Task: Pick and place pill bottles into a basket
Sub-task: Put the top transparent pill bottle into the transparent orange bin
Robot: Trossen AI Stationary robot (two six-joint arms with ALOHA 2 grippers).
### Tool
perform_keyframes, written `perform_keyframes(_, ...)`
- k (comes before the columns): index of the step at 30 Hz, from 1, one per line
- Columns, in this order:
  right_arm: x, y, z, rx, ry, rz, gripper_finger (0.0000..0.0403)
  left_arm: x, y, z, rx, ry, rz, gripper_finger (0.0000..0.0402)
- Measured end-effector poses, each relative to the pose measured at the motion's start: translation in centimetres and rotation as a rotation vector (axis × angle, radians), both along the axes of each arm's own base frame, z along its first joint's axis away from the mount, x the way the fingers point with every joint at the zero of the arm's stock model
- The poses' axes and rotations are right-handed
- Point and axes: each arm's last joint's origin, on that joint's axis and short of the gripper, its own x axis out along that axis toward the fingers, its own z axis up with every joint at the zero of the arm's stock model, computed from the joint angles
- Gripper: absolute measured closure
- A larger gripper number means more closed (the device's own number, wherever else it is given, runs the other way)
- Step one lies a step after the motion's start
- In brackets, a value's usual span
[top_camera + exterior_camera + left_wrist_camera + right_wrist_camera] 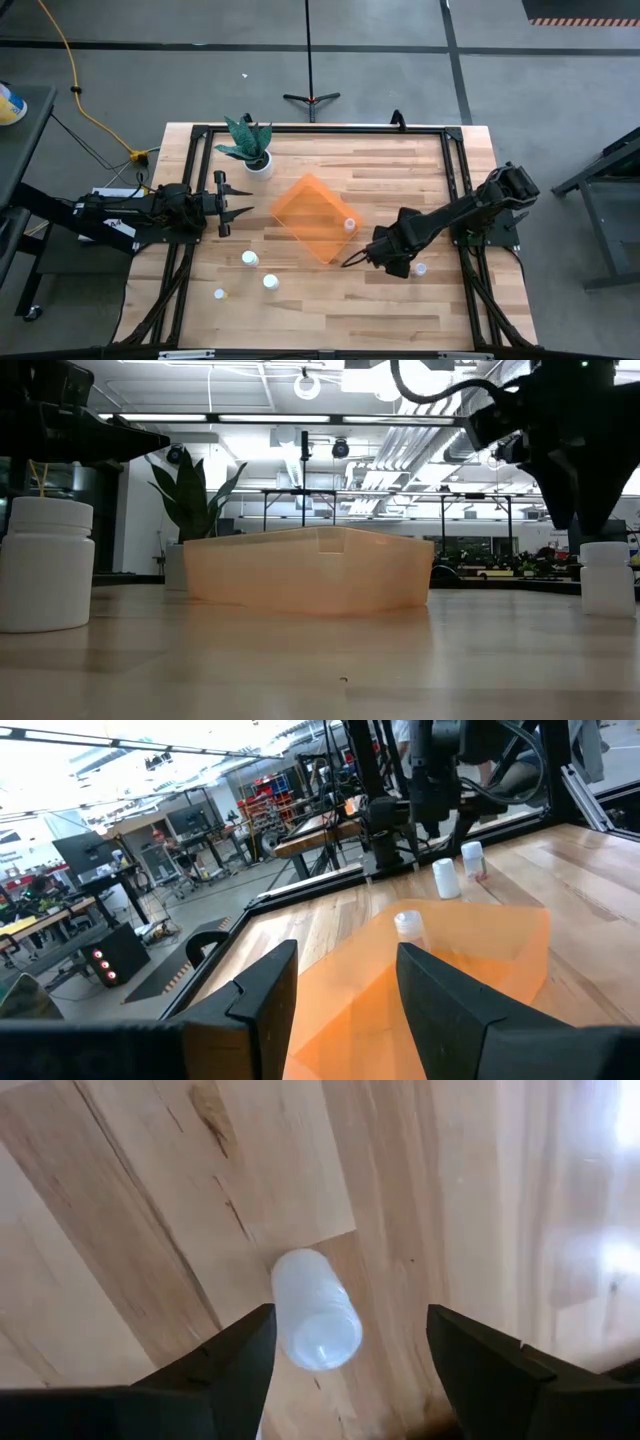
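Target bottle (315,1323) standing on bare wood under my right gripper (345,1350), just beside basket (305,205). Looks light, hard, slick, so I'd grab round body below cap. Right fingers wide apart, empty. One bottle (350,225) already in basket. Left gripper (236,210) spread open, waiting near plant (250,143). Nothing blocking.

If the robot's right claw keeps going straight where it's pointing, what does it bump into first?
Most likely the pill bottle standing on the table. The right gripper points down at it with open jaws either side of its cap, though how far above it hangs is unclear.
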Motion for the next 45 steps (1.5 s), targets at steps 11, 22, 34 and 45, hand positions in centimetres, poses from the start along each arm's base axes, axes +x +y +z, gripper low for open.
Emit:
perform_keyframes(11,-1.7,-0.5,-3.1,0.04,0.095,-0.037,0.0154,0.0,0.0,0.0,0.0,0.0,0.0,0.0195)
perform_keyframes(22,-1.5,-0.3,-3.5,0.086,0.066,-0.037,0.0158,0.0,0.0,0.0,0.0,0.0,0.0,0.0195)
perform_keyframes(34,-1.2,-0.2,-3.6,0.095,0.035,-0.026,0.0191,0.0,0.0,0.0,0.0,0.0,0.0,0.0195)
perform_keyframes(45,-0.6,0.0,-3.6,0.117,-0.021,-0.01,0.0252,0.0,0.0,0.0,0.0,0.0,0.0,0.0195)
